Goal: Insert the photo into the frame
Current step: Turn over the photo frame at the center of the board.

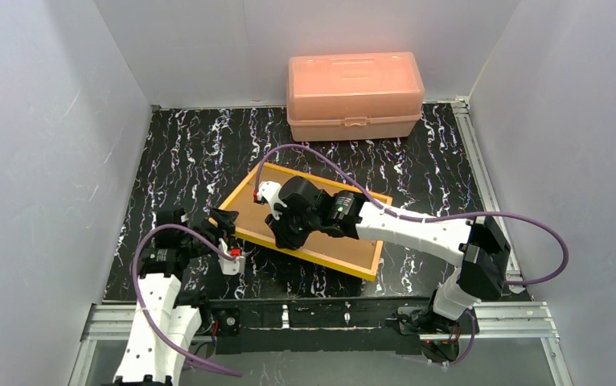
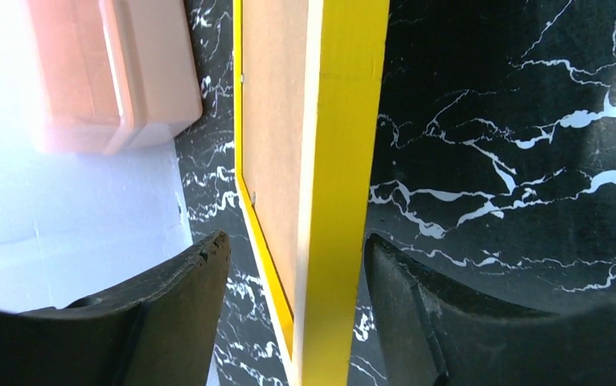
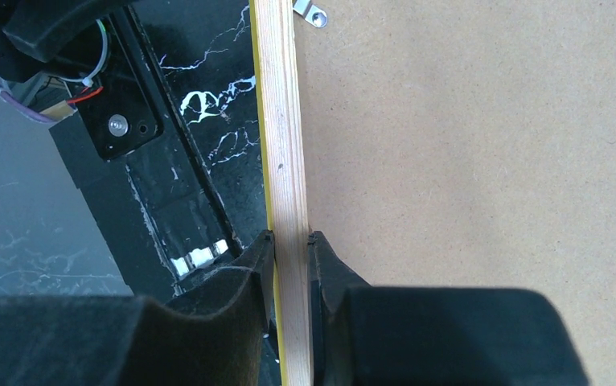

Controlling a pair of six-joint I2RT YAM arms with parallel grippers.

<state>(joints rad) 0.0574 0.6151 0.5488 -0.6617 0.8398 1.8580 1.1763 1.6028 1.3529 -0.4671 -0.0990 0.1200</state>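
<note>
The frame [image 1: 345,241] is held back-up above the black marbled table, its brown fibreboard back ringed by a yellow border. My right gripper [image 1: 281,238] is shut on the frame's near long edge. In the right wrist view its fingers [image 3: 291,237] pinch the pale wood rail [image 3: 281,121] beside the backing board [image 3: 482,145]. At the frame's left corner my left gripper [image 1: 223,225] is open. In its wrist view the jaws [image 2: 295,241] straddle the yellow edge [image 2: 345,161], with a gap on the left side. The photo is out of view.
A salmon-pink plastic box [image 1: 355,95] stands at the back of the table, blurred in the left wrist view [image 2: 112,72]. A small metal clip [image 3: 311,14] sits on the backing board. White walls close in the left, right and back sides.
</note>
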